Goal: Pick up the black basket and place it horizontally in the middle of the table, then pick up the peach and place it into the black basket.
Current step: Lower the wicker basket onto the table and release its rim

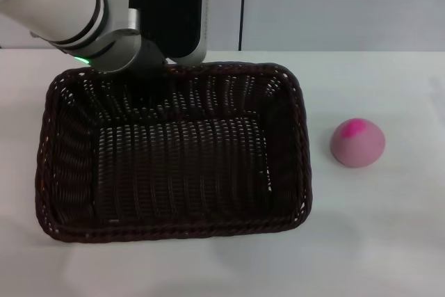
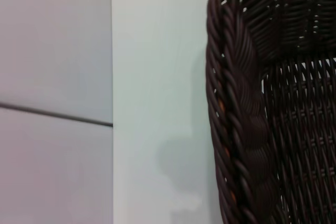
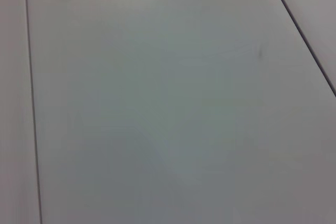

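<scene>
Although the left arm [image 1: 76,12] reaches in from the upper left of the head view and ends at the far rim of the black basket [image 1: 174,158], its jaws are hidden behind the wrist housing and the weave, so whether they are open, closed or gripping the rim cannot be told. The left wrist view shows none of its fingers either, only a corner of the basket's braided rim [image 2: 241,124] filling the right side of the frame, with bare white table [image 2: 157,103] in the middle and a grey panel at the left.

The basket sits with its long side running across the frame, left of centre in the head view, resting on the table [image 1: 389,241], and its inside holds nothing. The peach [image 1: 357,142] lies on the table at the right of the frame, just beside the basket's right-hand wall but apart from it, magenta patch upward.

The right arm and its gripper do not show in the head view, and the right wrist view shows only a plain pale surface crossed by thin dark seams.
</scene>
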You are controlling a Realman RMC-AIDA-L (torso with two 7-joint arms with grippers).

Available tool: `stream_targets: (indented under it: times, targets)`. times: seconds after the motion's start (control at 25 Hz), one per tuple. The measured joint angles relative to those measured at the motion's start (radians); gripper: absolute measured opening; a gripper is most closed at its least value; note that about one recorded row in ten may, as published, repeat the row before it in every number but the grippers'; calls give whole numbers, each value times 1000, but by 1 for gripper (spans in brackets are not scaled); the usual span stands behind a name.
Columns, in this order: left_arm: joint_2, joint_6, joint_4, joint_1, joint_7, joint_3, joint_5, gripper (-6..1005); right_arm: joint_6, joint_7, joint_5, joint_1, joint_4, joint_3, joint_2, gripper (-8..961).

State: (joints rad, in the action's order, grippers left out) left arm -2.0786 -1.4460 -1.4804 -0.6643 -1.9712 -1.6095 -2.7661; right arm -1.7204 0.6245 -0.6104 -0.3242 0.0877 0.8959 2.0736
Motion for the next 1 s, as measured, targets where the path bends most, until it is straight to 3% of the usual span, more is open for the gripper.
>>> stream_targets:
  times: [0.48, 1.0]
  targets:
    - [2, 59, -17, 48, -26, -64, -30, 294, 7, -3, 0, 2, 1, 0, 0, 635]
    - [2, 131, -29, 46, -14, -132, -60, 294, 19, -5, -2, 0, 1, 0, 0, 634]
